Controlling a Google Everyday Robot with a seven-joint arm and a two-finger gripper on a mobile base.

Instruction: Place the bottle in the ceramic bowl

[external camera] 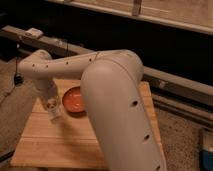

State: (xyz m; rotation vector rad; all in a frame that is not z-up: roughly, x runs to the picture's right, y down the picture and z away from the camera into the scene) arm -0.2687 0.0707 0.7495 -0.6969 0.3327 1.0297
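Closest to me is the thick pale arm point(117, 105), its big rounded elbow filling the middle and lower right and hiding the right part of the wooden table point(60, 145). The table's bare boards run across the lower left. From the elbow the arm reaches left, bends at a rounded joint and drops down to the gripper point(52, 109), which hangs over the left part of the table. Its fingers are closed with no bottle between them; the gripper is a small whitish thing that points downward below the wrist, off the boards as far as I can tell. Just to the right of it, on the table, sits the ceramic bowl point(74, 101), orange inside with a darker rim; the elbow covers its right edge. The gripper is beside the bowl's left rim, not inside it. Low on the right edge there is something blue point(207, 150) on the floor. Behind the table a long grey rail point(175, 82) runs across the room, with a small white box point(34, 33) resting on its far left end.
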